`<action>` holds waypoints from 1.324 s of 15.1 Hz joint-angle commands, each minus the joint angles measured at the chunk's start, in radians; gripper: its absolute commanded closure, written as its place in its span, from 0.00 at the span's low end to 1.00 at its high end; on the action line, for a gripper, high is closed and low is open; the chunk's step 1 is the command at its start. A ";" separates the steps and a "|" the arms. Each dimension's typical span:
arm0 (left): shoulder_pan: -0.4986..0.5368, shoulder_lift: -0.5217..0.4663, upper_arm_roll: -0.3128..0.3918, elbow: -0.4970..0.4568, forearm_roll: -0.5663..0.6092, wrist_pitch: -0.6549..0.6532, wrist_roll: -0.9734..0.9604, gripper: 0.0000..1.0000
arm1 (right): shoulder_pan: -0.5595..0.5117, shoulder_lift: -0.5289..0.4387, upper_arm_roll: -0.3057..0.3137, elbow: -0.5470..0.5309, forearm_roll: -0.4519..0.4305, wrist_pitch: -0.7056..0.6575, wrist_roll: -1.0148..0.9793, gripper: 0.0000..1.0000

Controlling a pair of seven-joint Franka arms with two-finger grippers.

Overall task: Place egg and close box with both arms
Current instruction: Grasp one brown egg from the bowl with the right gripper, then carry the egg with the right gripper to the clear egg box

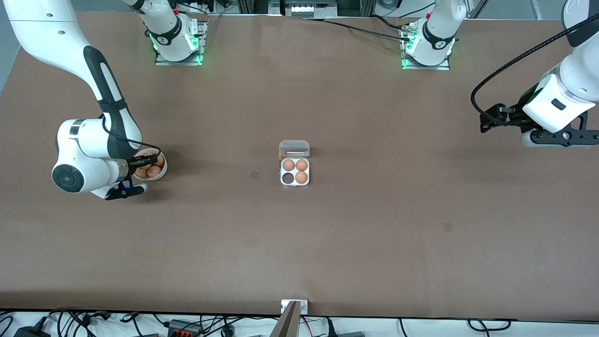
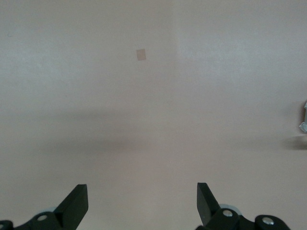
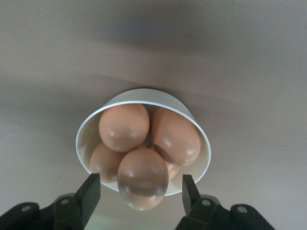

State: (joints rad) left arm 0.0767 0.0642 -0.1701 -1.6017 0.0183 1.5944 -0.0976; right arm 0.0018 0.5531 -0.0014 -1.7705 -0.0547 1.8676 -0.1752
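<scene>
Sitting between right fingers (image 3: 91, 194), egg (image 3: 142, 178), apparently ungripped.

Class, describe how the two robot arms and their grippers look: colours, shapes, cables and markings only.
Both arms are glossy white with rounded, tube-like links and black bands at the joints. The right arm ends in a black disc cap; a looping black cable runs along the left arm. Green lights glow at both bases. The left gripper and right gripper have black, wedge-shaped fingers.

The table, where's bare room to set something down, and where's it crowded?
Bare table lies between the egg carton and the front camera's edge, and between carton and each arm's end. Crowded at the bowl of eggs, where the right gripper hangs open. The left gripper waits open over bare table.
</scene>
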 commanded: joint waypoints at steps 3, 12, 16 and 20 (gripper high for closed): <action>0.008 -0.014 -0.002 -0.004 -0.018 -0.010 -0.005 0.00 | -0.005 0.004 0.003 0.000 -0.013 0.007 -0.017 0.58; 0.008 -0.014 -0.002 -0.004 -0.018 -0.010 -0.004 0.00 | -0.011 -0.025 0.004 0.063 0.010 -0.069 -0.012 0.88; 0.008 -0.012 -0.002 -0.004 -0.018 -0.010 -0.004 0.00 | 0.010 -0.047 0.006 0.170 0.134 -0.108 -0.003 0.88; 0.008 -0.012 -0.002 -0.004 -0.018 -0.010 -0.002 0.00 | 0.102 -0.045 0.004 0.229 0.280 -0.030 0.028 0.88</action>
State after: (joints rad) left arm 0.0767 0.0642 -0.1701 -1.6017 0.0183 1.5944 -0.0976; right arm 0.0522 0.5002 0.0038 -1.5700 0.1766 1.7957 -0.1713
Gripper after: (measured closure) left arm 0.000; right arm 0.533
